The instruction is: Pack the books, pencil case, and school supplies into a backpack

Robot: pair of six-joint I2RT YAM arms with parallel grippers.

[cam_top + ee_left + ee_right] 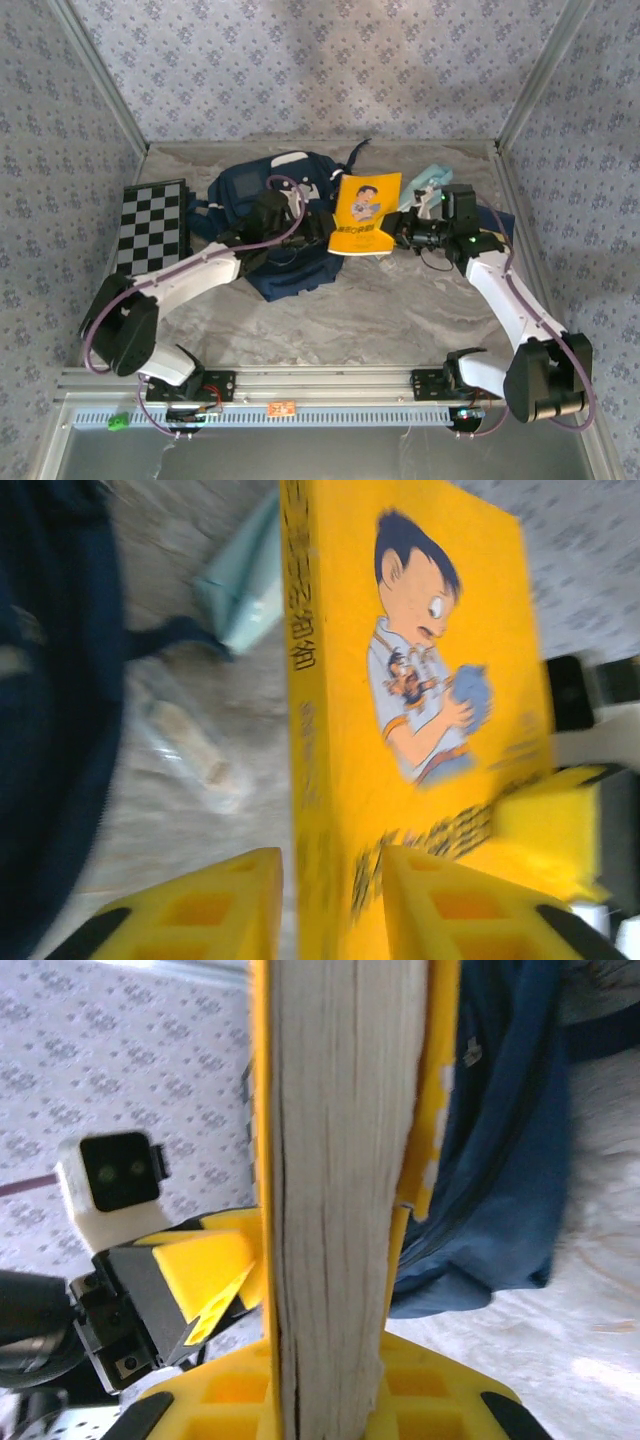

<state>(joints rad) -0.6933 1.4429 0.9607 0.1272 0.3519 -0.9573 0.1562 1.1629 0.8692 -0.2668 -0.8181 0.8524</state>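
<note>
The right gripper (403, 231) was clamped on the yellow book (366, 212), held at centre frame, apparently for transfer between arms; the left gripper (332, 905) was set narrowly parted astride its spine, grip not determinable; the backpack (285, 275) lay left of centre, awaiting loading; the pencil case (430, 180) lay upper right.

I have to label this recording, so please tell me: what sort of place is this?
Probably a robot test booth, not a home: patterned walls close in a small table, metal posts stand at the corners, and two arms are bolted to a rail.
</note>
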